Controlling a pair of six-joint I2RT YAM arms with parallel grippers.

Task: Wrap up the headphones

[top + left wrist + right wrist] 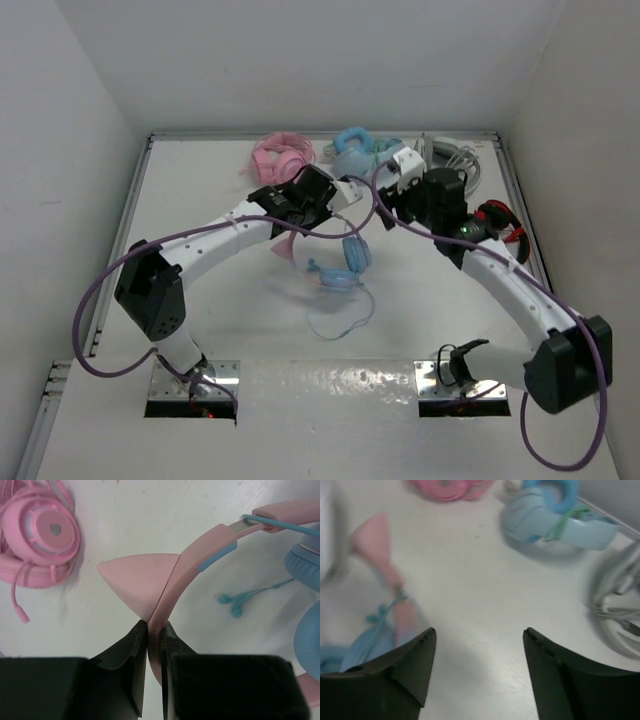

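Two arms over a white table [200, 300], the left one gripping the cat-eared headphones [356, 254] by the headband.

Near the table's middle the cat-eared headphones hang tilted. Their pink headband [200, 560] is clenched edge-on in the left gripper [154, 625], just beside the pink cat ear [140, 582]. The light blue ear cups [340, 275] sit lower, toward the near side. The right gripper [477, 632] stands with its jaws spread apart and nothing between them, above bare table to the right of the headband. At the far edge lie all-pink headphones [282, 155] on the left, all-light-blue headphones [355, 145] beside them, and grey headphones further right. The thin light blue cable [345, 315] trails from the ear cups in a loose loop on the table.
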